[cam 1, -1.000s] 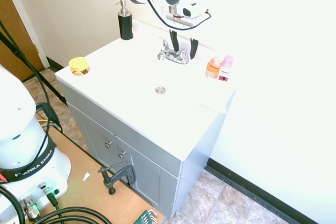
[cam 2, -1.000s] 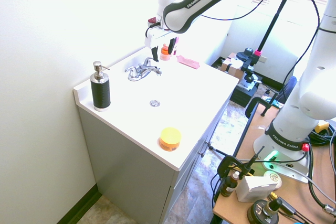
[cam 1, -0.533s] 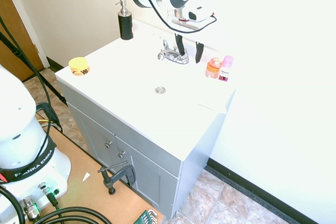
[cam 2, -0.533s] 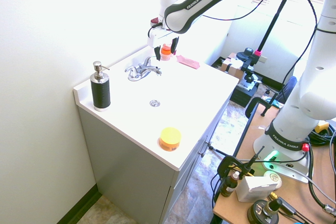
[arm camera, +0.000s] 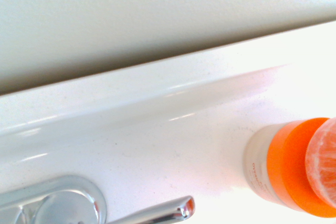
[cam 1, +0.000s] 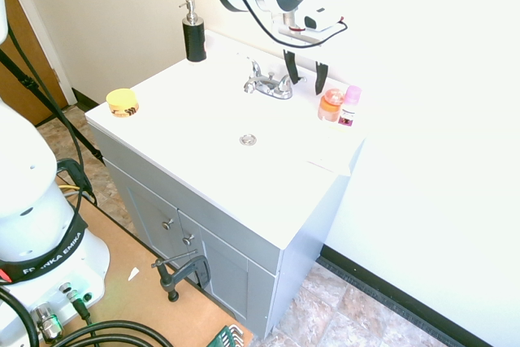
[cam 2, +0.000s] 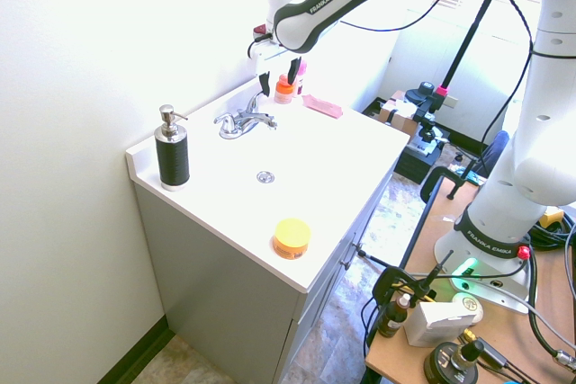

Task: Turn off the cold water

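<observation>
A chrome faucet [cam 1: 270, 85] on a white counter [cam 1: 195, 127] above a gray cabinet, the fingers [cam 1: 321, 78] parted beside it.
First exterior view: its spout points toward the drain [cam 1: 248, 140], its base running along the back wall; the fingers have shifted toward the orange jar [cam 1: 331, 106]. Second: the black pump bottle [cam 2: 172, 150] stands nearer. Wrist: one lever [arm camera: 163, 211] points toward the jar's side.

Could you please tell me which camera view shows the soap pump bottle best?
The second exterior view: the pump bottle stands large there, nozzle and black body unobstructed. The first exterior view shows it whole but smaller; the wrist view doesn't show it.
</observation>
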